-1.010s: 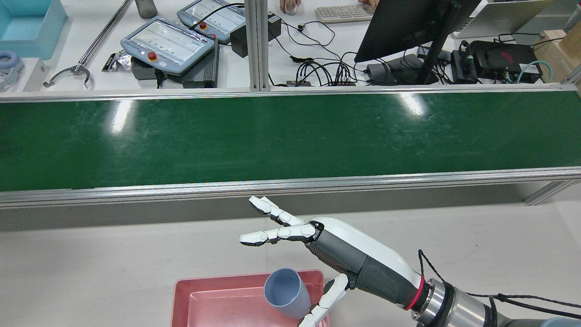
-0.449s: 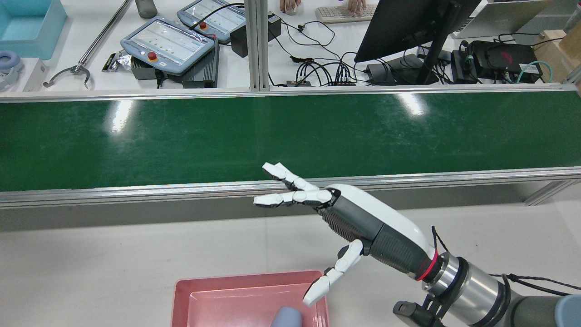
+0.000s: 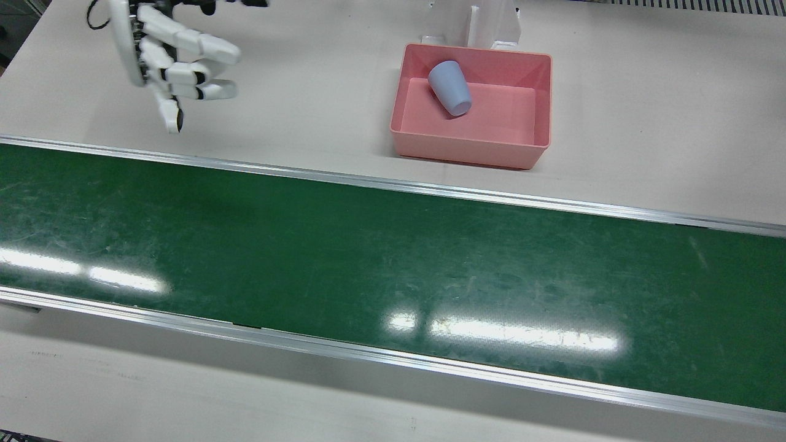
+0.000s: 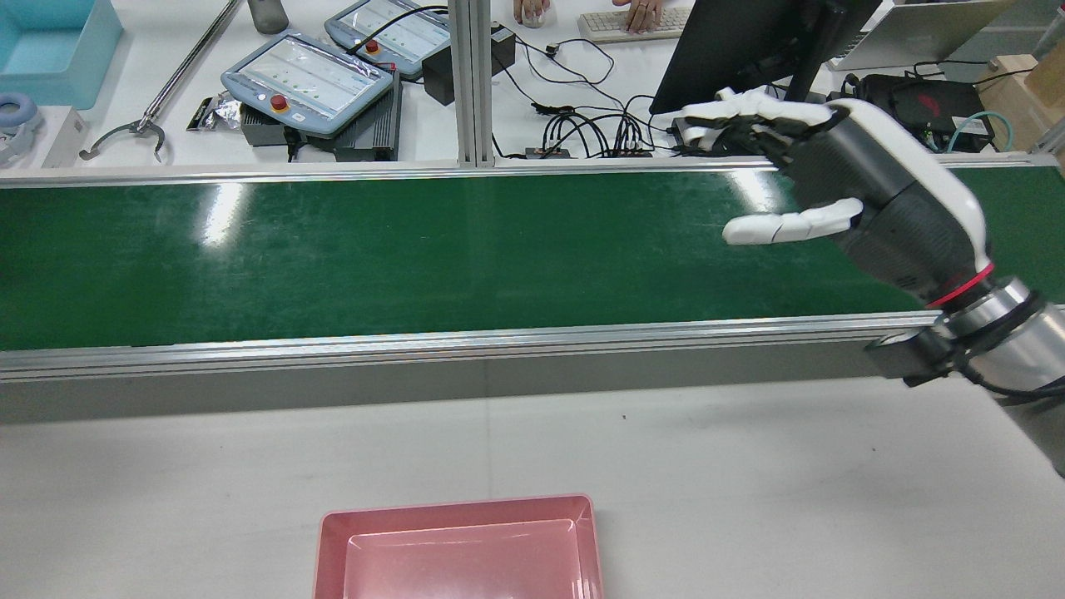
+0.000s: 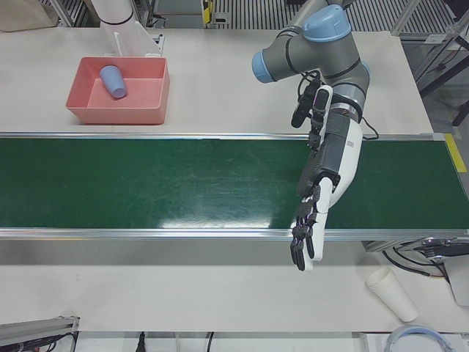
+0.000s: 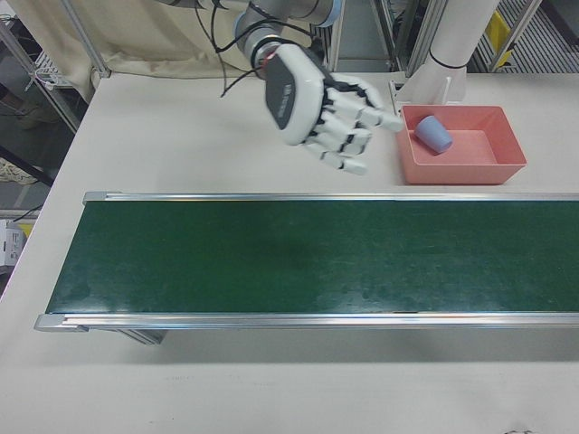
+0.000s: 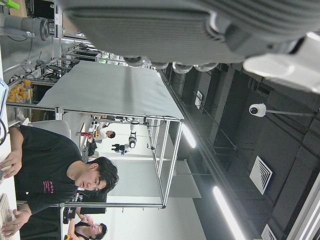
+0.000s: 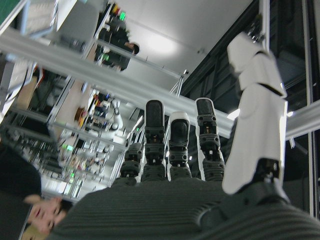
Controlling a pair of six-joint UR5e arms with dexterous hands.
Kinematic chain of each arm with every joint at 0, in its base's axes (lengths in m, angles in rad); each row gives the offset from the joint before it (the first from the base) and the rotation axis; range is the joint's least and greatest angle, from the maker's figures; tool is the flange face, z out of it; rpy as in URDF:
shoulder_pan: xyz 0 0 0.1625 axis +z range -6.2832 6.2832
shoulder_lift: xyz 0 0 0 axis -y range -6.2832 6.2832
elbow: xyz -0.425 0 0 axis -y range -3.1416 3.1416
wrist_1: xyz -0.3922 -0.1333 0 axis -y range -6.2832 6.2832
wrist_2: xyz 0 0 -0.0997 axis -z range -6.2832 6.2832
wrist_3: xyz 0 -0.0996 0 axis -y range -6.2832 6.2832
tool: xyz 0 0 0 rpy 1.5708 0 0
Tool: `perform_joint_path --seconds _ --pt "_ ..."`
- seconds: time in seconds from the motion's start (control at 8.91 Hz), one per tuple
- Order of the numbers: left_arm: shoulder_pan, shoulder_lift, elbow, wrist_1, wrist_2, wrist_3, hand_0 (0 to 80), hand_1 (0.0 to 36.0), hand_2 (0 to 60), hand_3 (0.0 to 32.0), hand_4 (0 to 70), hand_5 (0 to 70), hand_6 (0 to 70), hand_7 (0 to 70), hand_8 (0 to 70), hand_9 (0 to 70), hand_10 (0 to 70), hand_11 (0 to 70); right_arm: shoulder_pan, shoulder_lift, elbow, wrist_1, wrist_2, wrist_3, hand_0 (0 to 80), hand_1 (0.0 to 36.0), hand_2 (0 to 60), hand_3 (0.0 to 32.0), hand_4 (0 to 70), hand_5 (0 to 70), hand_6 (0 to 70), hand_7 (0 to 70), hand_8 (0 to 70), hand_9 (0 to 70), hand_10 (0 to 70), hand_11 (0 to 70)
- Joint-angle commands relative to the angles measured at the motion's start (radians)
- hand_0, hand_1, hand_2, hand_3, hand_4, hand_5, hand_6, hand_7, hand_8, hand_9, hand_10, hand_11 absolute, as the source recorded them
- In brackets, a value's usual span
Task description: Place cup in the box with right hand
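The blue-grey cup (image 3: 450, 88) lies tipped on its side inside the pink box (image 3: 473, 151), against its back-left corner; it also shows as cup (image 5: 113, 81) and cup (image 6: 434, 134). In the rear view only the box (image 4: 333, 541) shows, the cup being below the frame. My right hand (image 4: 832, 183) is open and empty, raised well off the box toward the belt, seen too as right hand (image 3: 166, 61) and right hand (image 6: 321, 108). My left hand (image 5: 306, 238) hangs open over the belt's front edge, holding nothing.
The green conveyor belt (image 3: 368, 258) runs across the table between aluminium rails. A white paper cup (image 5: 392, 293) lies on the front table. Teach pendants (image 4: 308, 79), cables and a monitor (image 4: 749, 50) sit beyond the belt, with a person's hands at a keyboard (image 4: 628, 23).
The right hand has risen and swung right, away from the box and over the belt, fingers still spread. The cup dropped into the box and left the rear view.
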Motion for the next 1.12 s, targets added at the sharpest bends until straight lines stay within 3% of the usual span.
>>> perform_joint_path --seconds 0.0,0.11,0.22,0.34,0.45,0.56,0.67,0.79,0.9,1.01 --pt "0.0 0.0 0.0 0.0 0.0 0.0 0.0 0.0 0.0 0.0 0.0 0.0 0.0 0.0 0.0 0.0 0.0 0.0 0.282 -0.059 -0.266 0.018 -0.041 0.087 53.2 36.0 60.0 0.0 31.3 17.9 37.3 70.0 57.0 70.0 31.9 48.1" --pt "0.0 0.0 0.0 0.0 0.0 0.0 0.0 0.0 0.0 0.0 0.0 0.0 0.0 0.0 0.0 0.0 0.0 0.0 0.306 -0.06 -0.349 0.057 -0.051 0.102 57.8 36.0 60.0 0.0 34.6 19.1 38.5 70.0 58.8 70.0 34.0 50.9" --pt "0.0 0.0 0.0 0.0 0.0 0.0 0.0 0.0 0.0 0.0 0.0 0.0 0.0 0.0 0.0 0.0 0.0 0.0 0.304 -0.06 -0.432 0.111 -0.053 0.135 60.3 36.0 60.0 0.0 35.3 19.2 36.5 70.0 56.3 70.0 32.8 49.5" --pt "0.0 0.002 0.0 0.0 0.0 0.0 0.0 0.0 0.0 0.0 0.0 0.0 0.0 0.0 0.0 0.0 0.0 0.0 0.304 -0.06 -0.486 0.16 -0.058 0.173 59.3 36.0 60.0 0.0 34.5 19.1 35.8 70.0 56.1 70.0 33.5 50.5" --pt "0.0 0.002 0.002 0.0 0.0 0.0 0.0 0.0 0.0 0.0 0.0 0.0 0.0 0.0 0.0 0.0 0.0 0.0 0.301 -0.062 -0.492 0.173 -0.086 0.175 56.0 36.0 60.0 0.0 31.2 18.6 34.9 70.0 55.2 70.0 33.3 50.1" --pt "0.0 0.0 0.002 0.0 0.0 0.0 0.0 0.0 0.0 0.0 0.0 0.0 0.0 0.0 0.0 0.0 0.0 0.0 0.268 -0.056 -0.489 0.174 -0.096 0.178 53.0 35.6 60.0 0.0 19.3 15.7 26.3 70.0 45.2 70.0 25.7 40.0" --pt "0.0 0.0 0.0 0.0 0.0 0.0 0.0 0.0 0.0 0.0 0.0 0.0 0.0 0.0 0.0 0.0 0.0 0.0 0.263 -0.054 -0.468 0.185 -0.097 0.181 57.7 22.0 13.9 0.0 7.9 10.8 13.9 46.7 24.1 40.5 10.8 18.3" --pt "0.0 0.0 0.0 0.0 0.002 0.0 0.0 0.0 0.0 0.0 0.0 0.0 0.0 0.0 0.0 0.0 0.0 0.0 0.26 -0.057 -0.474 0.218 -0.099 0.182 57.8 21.4 8.4 0.0 2.9 8.7 8.1 24.4 10.2 18.8 3.8 8.3" --pt "0.0 0.0 0.0 0.0 0.002 0.0 0.0 0.0 0.0 0.0 0.0 0.0 0.0 0.0 0.0 0.0 0.0 0.0 0.248 -0.06 -0.506 0.255 -0.117 0.182 57.9 11.9 0.0 0.0 2.4 5.5 1.2 1.1 0.0 0.0 0.0 0.0" --pt "0.0 0.0 0.0 0.0 0.002 0.0 0.0 0.0 0.0 0.0 0.0 0.0 0.0 0.0 0.0 0.0 0.0 0.0 0.243 -0.06 -0.55 0.306 -0.149 0.184 52.3 7.5 0.0 0.0 1.2 3.6 0.0 0.0 0.0 0.0 0.0 0.0"
